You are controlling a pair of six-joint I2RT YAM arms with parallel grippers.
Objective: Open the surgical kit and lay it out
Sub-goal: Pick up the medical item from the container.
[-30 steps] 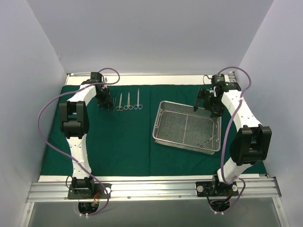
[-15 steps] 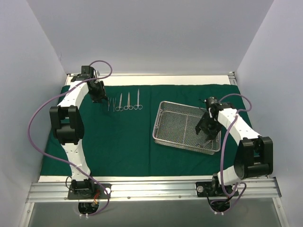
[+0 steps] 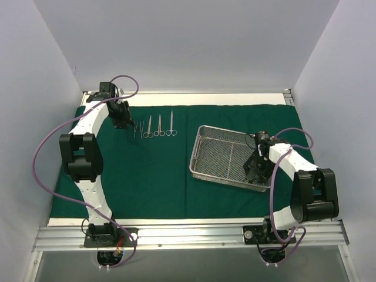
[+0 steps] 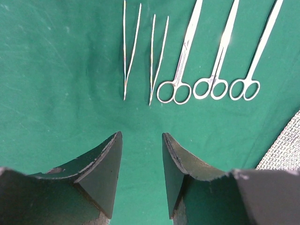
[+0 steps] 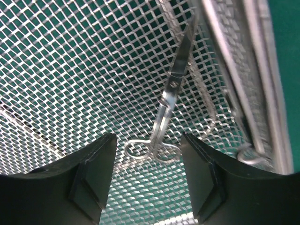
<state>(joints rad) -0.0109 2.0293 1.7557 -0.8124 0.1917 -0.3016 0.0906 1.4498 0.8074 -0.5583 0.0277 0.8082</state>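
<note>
Top view: the right tool (image 3: 257,167) has moved from the mesh tray's (image 3: 229,128) far-right corner to its near-right corner. The left tool (image 3: 125,122) has edged left.

Left wrist: its fingers stand apart and empty, just short of the row of instruments (image 4: 187,61).

Right wrist: its fingers stand apart, flanking the scissors (image 5: 169,93) lying in the tray.

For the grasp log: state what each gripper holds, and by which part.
Nothing is held. Left gripper open above the drape; right gripper straddles the ring handles of the scissors in the tray, not gripping.
</note>
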